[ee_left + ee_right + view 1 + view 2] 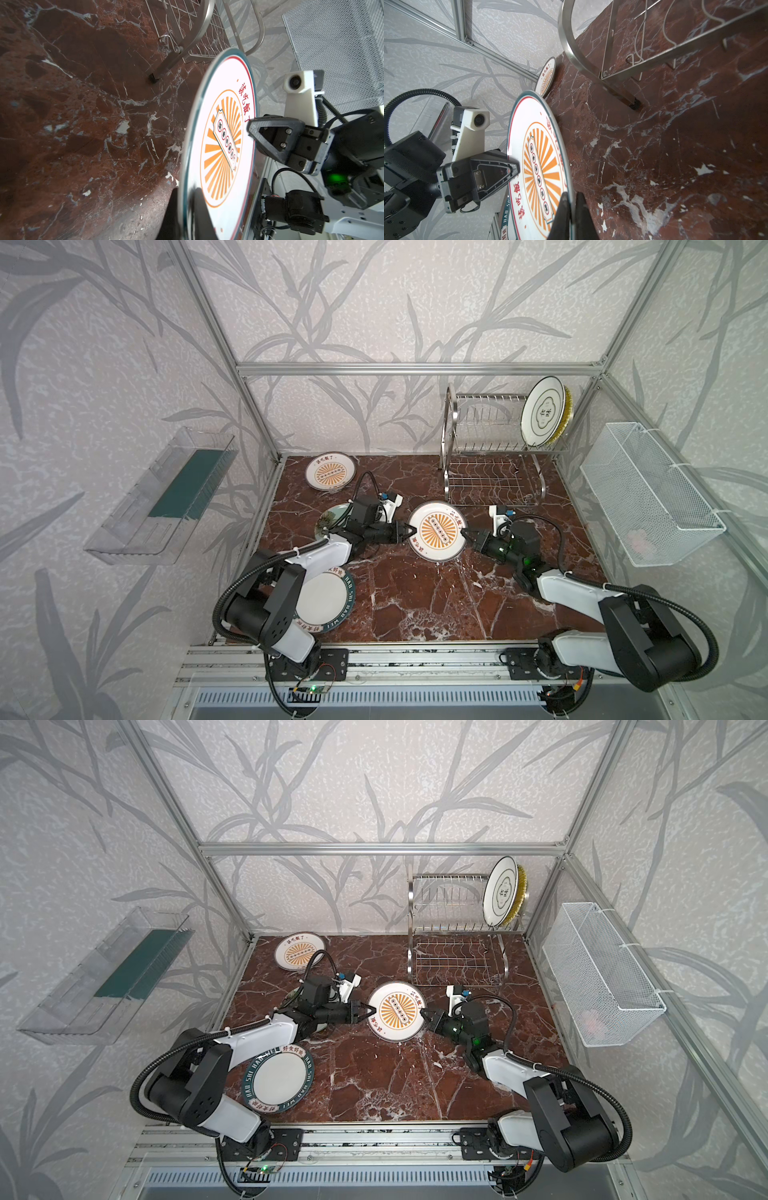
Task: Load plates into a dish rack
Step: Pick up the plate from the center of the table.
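Note:
A white plate with an orange sunburst (436, 531) (396, 1011) hangs tilted over the marble table in front of the dish rack (494, 448) (453, 928). My left gripper (409, 531) (187, 207) is shut on its left rim. Opposite, my right gripper (464, 534) (571, 199) is shut on its right rim. In the rack's upper tier, at the right end, a white plate with a dark cloud outline (542, 412) stands upright with a yellow plate (566, 414) behind it. A second sunburst plate (330, 471), a pale green plate (332, 516) and a teal-lettered plate (278, 1078) lie on the table.
The pale green plate is mostly hidden under my left arm. A clear plastic tray (166, 497) hangs on the left wall and a white mesh basket (648, 493) on the right wall. The rack's lower tier (490, 485) holds nothing.

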Robot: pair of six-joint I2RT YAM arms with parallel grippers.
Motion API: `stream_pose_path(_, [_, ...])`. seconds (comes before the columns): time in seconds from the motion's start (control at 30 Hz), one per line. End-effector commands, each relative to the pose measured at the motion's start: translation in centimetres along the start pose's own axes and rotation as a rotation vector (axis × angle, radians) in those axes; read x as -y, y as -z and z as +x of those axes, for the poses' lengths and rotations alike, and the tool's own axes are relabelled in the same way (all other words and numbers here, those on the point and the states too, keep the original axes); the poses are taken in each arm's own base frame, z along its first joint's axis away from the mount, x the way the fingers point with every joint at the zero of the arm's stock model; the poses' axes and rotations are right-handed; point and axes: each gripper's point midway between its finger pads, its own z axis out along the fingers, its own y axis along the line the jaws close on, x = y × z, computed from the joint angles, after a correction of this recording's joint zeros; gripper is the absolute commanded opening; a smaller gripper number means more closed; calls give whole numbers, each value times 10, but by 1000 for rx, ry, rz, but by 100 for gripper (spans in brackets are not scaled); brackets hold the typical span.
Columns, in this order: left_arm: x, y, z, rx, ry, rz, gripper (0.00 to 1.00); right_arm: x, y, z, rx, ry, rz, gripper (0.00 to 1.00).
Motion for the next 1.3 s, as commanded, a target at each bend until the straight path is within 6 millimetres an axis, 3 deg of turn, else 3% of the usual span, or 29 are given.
stream_pose_path(0.0, [10,-2,0,-4,-60,25,0,-22,0,-14,46,24,-79,0])
stream_pose_path(0.17, [14,0,-1,0,-66,36,0,-23,1,-13,45,27,-88,1])
stream_pose_path(0.4, [32,7,-9,43,-91,102,0,-30,1,-11,39,32,-124,22])
stream_pose_path(0.63, [44,11,-15,69,-96,162,0,-43,-8,-3,21,16,-205,27])
stream_pose_path(0.8, [48,12,-14,68,-99,180,0,-50,-13,-3,22,-14,-279,25])
stream_pose_path(1.13, [47,16,-11,68,-107,162,0,-54,-21,-3,25,-74,-377,2])
stream_pose_path(1.27, [46,16,-12,72,-107,154,0,-55,-22,-3,24,-68,-379,0])
